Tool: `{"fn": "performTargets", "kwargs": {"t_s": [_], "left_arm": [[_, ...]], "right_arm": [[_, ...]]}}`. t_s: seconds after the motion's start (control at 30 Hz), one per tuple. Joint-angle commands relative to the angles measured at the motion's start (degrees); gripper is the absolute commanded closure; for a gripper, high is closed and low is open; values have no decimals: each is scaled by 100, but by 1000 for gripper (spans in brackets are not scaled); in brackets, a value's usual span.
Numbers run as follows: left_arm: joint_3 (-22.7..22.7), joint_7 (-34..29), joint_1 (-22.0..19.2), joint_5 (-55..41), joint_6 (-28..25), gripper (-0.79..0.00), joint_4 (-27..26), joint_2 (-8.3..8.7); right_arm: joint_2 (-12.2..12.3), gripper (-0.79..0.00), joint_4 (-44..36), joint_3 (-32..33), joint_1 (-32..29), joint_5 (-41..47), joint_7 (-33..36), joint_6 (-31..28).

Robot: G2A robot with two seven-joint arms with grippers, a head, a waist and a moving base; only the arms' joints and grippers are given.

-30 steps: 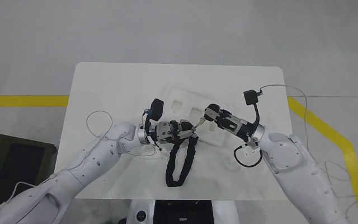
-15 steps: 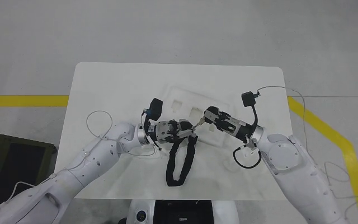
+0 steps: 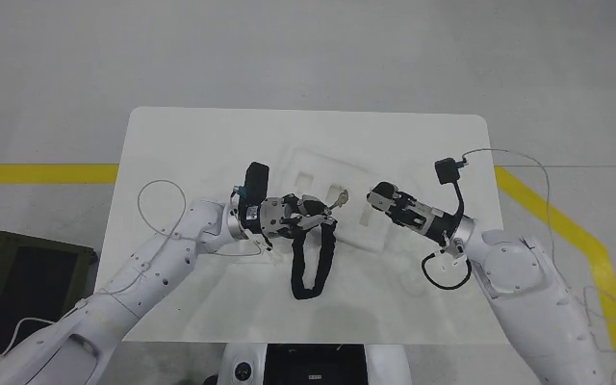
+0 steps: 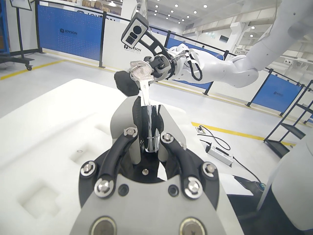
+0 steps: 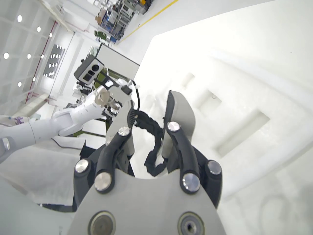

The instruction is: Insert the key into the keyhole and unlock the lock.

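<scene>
The keyhole is hidden: the key (image 4: 141, 70) runs into the end of the lock cylinder (image 4: 151, 135), and how deep it sits cannot be told. Fingers (image 4: 121, 123) of the left gripper (image 4: 146, 107) cover the cylinder's sides and where the black sleeved chain (image 5: 156, 139) joins it, so locked or unlocked cannot be told. In the right wrist view, fingers (image 5: 182, 116) of the right gripper (image 5: 150, 97) hide part of the chain's loop. A tiny mark (image 4: 79, 151) in a foam tray (image 4: 44, 128) recess is too small to identify.
</scene>
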Motion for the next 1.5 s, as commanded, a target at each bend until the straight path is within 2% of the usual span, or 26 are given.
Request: {"fn": "performTargets", "kwargs": {"t_s": [0.0,0.13,0.23,0.3,0.43,0.47,0.57,0.63,0.73,0.77,0.83,0.87,0.97,1.0,1.47], "left_arm": [[-92,228,48,395,-32,0,-56,9],[-182,540,95,833,-45,0,-107,7],[-199,700,92,983,-45,0,-111,-1],[-181,749,77,1006,-45,0,-102,-9],[-72,749,23,876,-45,0,-78,-19],[-46,730,7,815,-45,0,-59,-18],[15,644,-58,644,-45,0,-23,-14],[52,589,-96,549,-45,0,-15,-8],[103,504,-139,422,-45,0,-8,6],[120,470,-155,394,-45,0,-11,11],[153,418,-181,332,-45,0,-16,22],[168,391,-195,309,-45,0,-18,27],[209,338,-227,248,-45,0,-31,44],[220,322,-236,234,-45,0,-31,49],[345,216,-289,122,-45,-6,-40,129]], "right_arm": [[24,-440,-50,-17,43,-78,446,-118],[40,-428,-174,-179,161,-376,906,-167],[24,-493,-256,-376,272,-651,973,-125],[4,-548,-311,-522,358,-867,909,-88],[-47,-570,-360,-821,509,-1108,725,-82],[-58,-597,-362,-882,547,-1185,687,-82],[-90,-591,-356,-1068,641,-1326,624,-72],[-110,-542,-347,-1161,689,-1361,560,-68],[-136,-391,-346,-1292,764,-1423,526,-77],[-144,-388,-335,-1324,787,-1427,508,-70],[-157,-323,-302,-1370,844,-1477,476,-64],[-163,-274,-288,-1387,871,-1504,460,-55],[-173,-37,-255,-1413,929,-1558,445,-28],[-174,0,-248,-1414,943,-1570,444,-19],[-185,0,-265,-1376,1016,-1634,370,18]]}}
